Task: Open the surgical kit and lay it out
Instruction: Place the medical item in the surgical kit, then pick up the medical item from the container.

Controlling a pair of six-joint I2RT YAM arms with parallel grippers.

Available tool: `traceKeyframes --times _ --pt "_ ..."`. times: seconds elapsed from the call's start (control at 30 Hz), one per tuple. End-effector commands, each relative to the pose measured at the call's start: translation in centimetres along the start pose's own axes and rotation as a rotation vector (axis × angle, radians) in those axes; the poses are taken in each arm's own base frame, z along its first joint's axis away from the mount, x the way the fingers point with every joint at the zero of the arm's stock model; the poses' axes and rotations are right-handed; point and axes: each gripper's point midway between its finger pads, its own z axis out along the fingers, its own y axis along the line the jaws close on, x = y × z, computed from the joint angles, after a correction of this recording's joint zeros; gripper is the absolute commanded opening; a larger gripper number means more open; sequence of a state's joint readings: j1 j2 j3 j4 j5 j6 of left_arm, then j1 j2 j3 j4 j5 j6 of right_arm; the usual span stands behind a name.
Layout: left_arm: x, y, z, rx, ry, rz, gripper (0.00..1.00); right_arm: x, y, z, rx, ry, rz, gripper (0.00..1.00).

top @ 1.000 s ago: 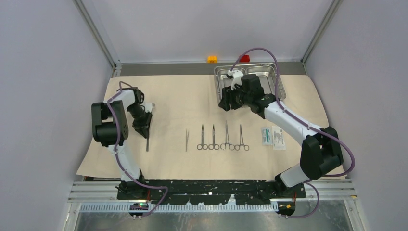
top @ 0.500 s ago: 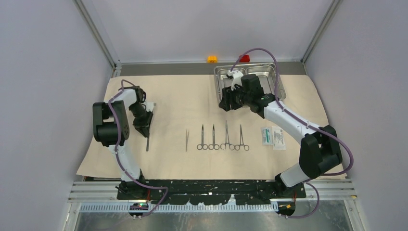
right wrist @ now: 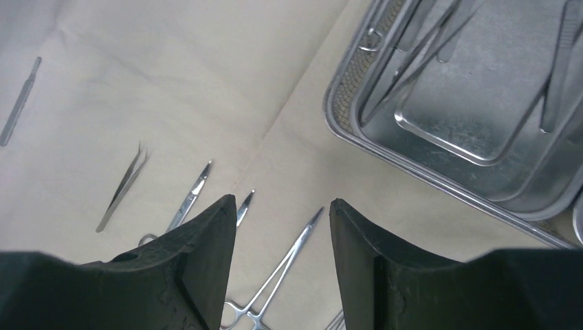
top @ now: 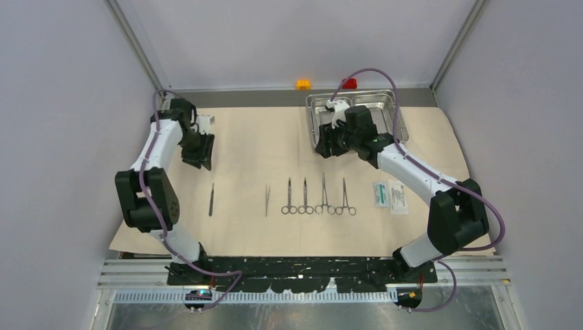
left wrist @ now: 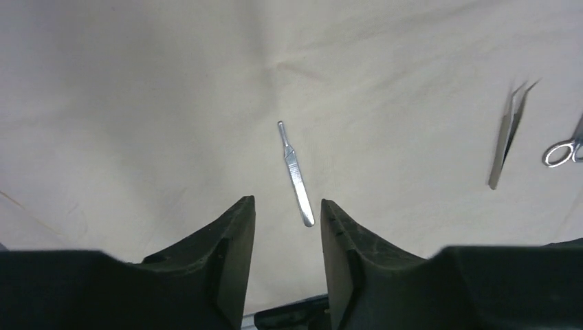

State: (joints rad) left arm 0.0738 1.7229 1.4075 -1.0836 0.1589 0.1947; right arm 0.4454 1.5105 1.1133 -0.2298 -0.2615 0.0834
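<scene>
The beige cloth lies spread flat. On it in a row: a straight handle, tweezers, several ring-handled clamps and two packets. My left gripper hovers open beyond the straight handle, apart from it, with nothing between its fingers. The steel tray at the back right holds more instruments. My right gripper hangs open and empty at the tray's near left corner, above a clamp.
An orange block and a red block sit behind the cloth by the back wall. Grey walls close in both sides. The arm bases stand along the near edge.
My left gripper has opened, let go of the straight handle and drawn back toward the far left. The handle now lies alone on the cloth. The right arm has held still.
</scene>
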Motion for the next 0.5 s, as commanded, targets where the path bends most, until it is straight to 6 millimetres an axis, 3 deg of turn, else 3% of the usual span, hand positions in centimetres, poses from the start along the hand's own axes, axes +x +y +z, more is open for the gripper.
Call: traceKeyframes --times 0.0,0.13,0.27,0.47 --pt "-3.6 -1.7 -4.7 0.046 -0.228 0.029 0.46 -3.7 -2.9 -1.7 0.159 -0.084 -0.017 0.58" --pt "-6.2 -3.0 -6.9 0.079 -0.381 0.047 0.6 -5.2 -6.2 -2.0 0.28 -0.086 0.001 0.58" --pt "-8.3 -4.6 -8.3 0.123 -0.498 0.083 0.77 -6.1 -9.5 -0.8 0.336 -0.075 0.042 0.58" --pt "-10.2 -7.6 -8.7 0.239 -0.566 0.149 0.8 -6.9 -13.3 2.8 0.369 -0.022 0.069 0.57"
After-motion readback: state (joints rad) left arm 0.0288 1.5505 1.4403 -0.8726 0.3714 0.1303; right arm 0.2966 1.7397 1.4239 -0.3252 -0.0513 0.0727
